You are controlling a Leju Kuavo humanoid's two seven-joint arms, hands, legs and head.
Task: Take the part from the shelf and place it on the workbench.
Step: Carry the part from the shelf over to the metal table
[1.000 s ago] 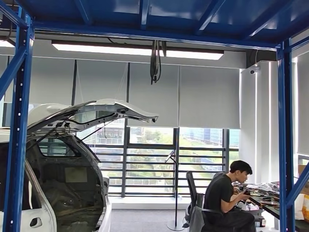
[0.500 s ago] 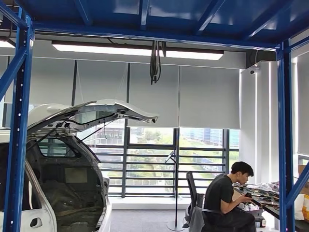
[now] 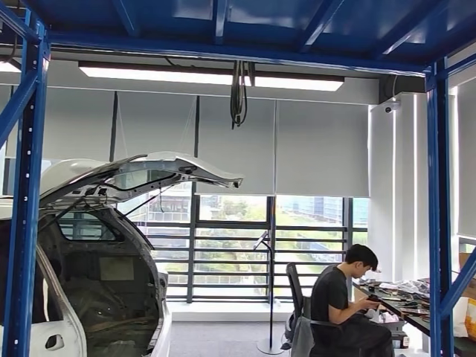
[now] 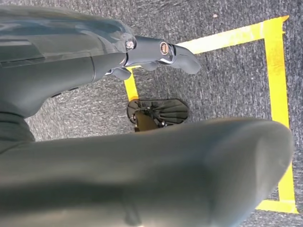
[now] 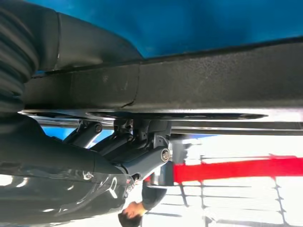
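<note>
We see the white car [image 3: 101, 290], tailgate raised, behind the left post of the blue frame [image 3: 25, 223]. A person [image 3: 337, 297] sits near the frame's right post. The right hand [image 5: 136, 146] grasps the long black part [image 5: 214, 80] close above a blue surface. The left hand [image 4: 107, 61] hangs released, fingers straight.

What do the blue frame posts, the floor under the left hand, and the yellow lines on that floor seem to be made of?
Blue frame posts: probably painted steel, given the row of punched holes and glossy coat. Floor: likely short-pile carpet, a speckled grey, fuzzy texture. Yellow lines: apparently adhesive tape, flat, straight-edged strips with a slightly worn surface.
</note>
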